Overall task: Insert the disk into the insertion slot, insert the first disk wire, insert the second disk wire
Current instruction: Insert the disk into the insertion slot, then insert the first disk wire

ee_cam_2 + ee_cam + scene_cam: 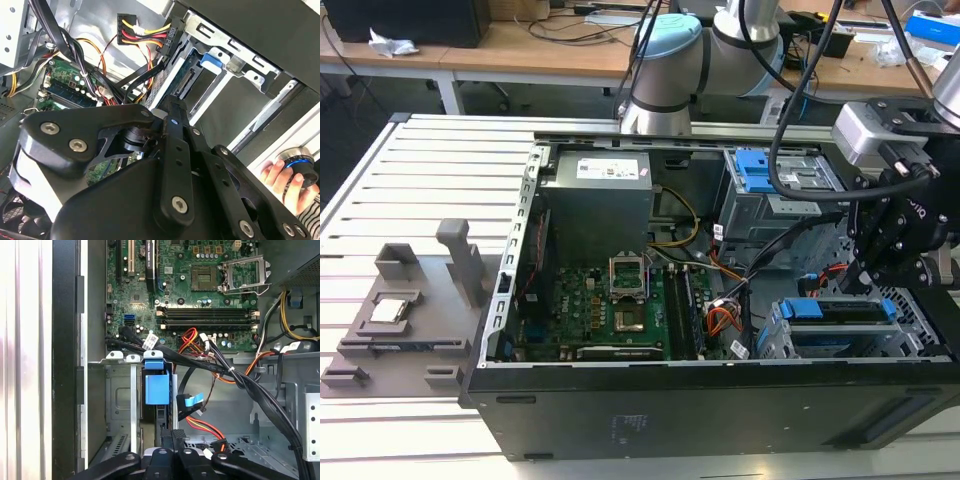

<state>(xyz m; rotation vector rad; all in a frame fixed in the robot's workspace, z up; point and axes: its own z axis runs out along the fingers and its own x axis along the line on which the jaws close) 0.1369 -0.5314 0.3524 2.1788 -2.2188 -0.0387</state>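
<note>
First wrist view: the closed gripper [172, 436] sits just beside the disk [156, 387] seated in the insertion slot [120, 401].

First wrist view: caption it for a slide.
Claw near the blue-framed disk sitting in the insertion slot, black cables running past.

Exterior view high; wrist views close

- Green motherboard [610, 310] lies flat inside the open black computer case [720, 410].
- Grey power supply [595, 205] sits just beside the motherboard.
- Grey fixture tray [405, 320] rests on the slatted desk [410, 180], at the exterior view's left.
</note>
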